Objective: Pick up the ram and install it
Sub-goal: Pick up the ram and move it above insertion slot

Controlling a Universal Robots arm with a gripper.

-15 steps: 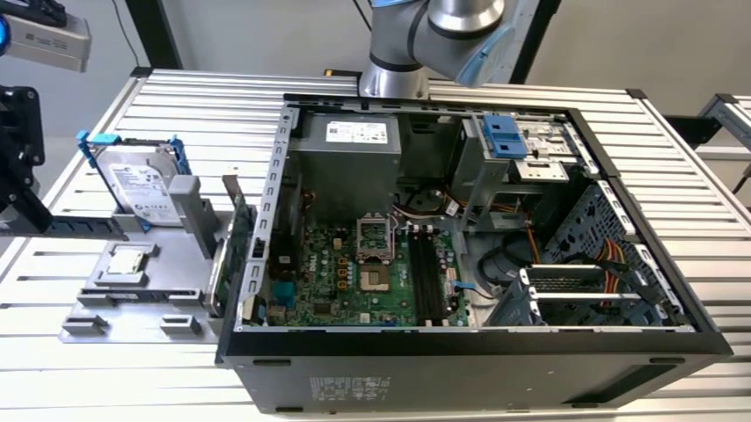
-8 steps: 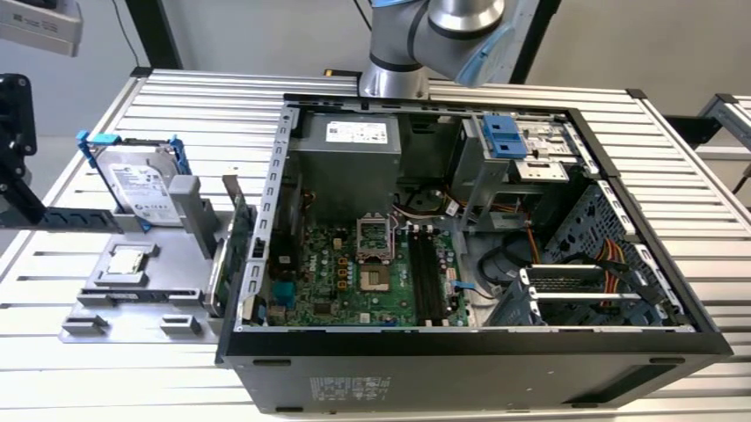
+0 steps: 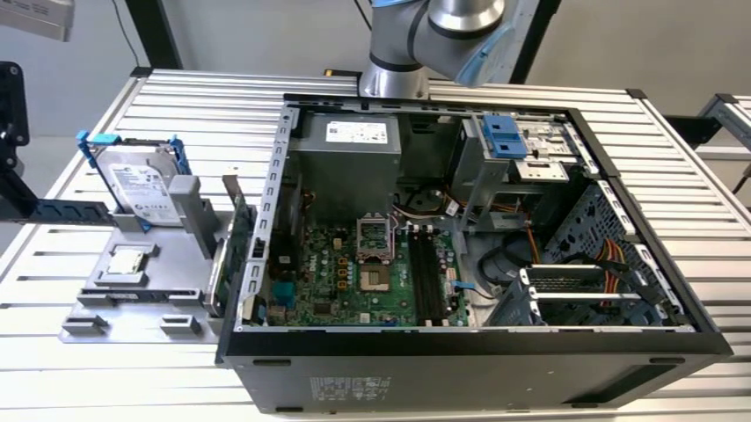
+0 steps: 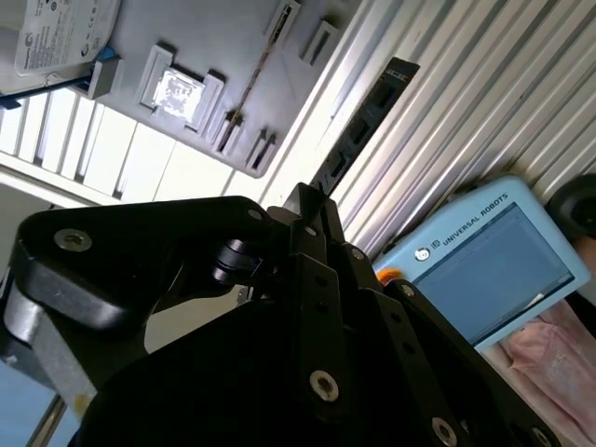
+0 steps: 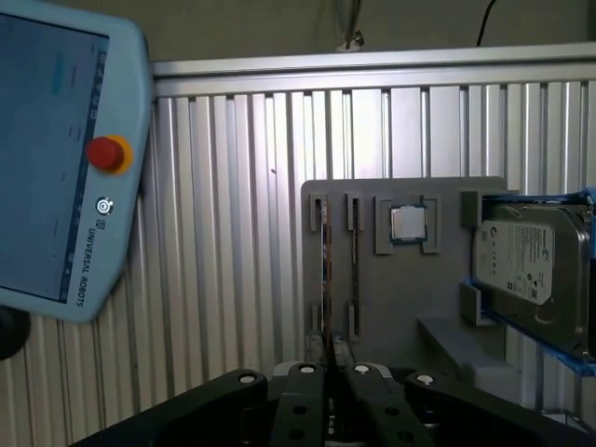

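Counter [image 3: 176, 97] first, then the open PC case [image 3: 470, 374] sitting on it, with its black slots [image 3: 425, 272] way down inside. In the second wrist view the gripper [image 4: 312, 200] looks clamped on one end of the ram [image 4: 365, 116], out over the counter near the grey holder tray [image 4: 214, 28]. Held by one end like that, I reckon it could twist in the jaws and jam at the slot.
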